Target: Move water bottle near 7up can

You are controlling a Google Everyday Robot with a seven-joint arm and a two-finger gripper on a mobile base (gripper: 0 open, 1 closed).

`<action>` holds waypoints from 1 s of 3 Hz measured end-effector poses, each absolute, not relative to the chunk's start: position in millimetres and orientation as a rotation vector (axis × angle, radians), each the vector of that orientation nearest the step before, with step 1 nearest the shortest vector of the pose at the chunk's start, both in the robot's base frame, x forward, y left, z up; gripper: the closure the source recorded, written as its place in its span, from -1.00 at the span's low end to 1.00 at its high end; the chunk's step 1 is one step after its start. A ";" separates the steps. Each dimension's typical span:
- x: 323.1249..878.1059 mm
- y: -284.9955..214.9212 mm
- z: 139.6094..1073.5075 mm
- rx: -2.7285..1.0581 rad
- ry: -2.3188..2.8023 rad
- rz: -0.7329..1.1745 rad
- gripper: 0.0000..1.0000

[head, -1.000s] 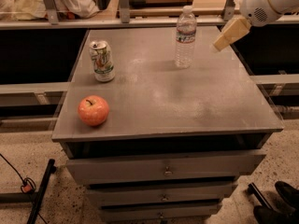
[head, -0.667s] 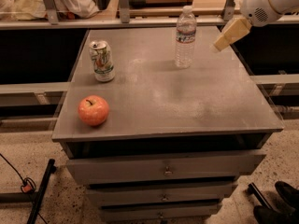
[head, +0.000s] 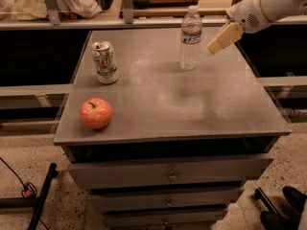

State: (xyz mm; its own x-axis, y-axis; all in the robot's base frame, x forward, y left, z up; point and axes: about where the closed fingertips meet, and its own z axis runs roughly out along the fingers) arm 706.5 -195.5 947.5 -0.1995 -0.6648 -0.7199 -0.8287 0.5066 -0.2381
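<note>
Hovering just beside the water bottle (head: 190,38), to its right in my view and apart from it, the end effector (head: 224,38) carries nothing I can see; how far open it is I cannot tell. The bottle stands upright toward the back of the grey surface (head: 182,104), well apart from the 7up can (head: 105,63). An apple (head: 96,113) sits near the front corner, with drawers (head: 168,174) below.

Water bottle (head: 191,38), clear plastic with white cap and pale label band, is standing upright toward the back right of the table (head: 192,104). 7up can (head: 105,62), white and green with silver top, is standing upright near the back left, well apart from the bottle. Gripper (head: 223,38) is hanging just right of the bottle.
</note>
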 end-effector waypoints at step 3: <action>749.4 -138.3 932.9 -1.112 1.702 0.513 -1.00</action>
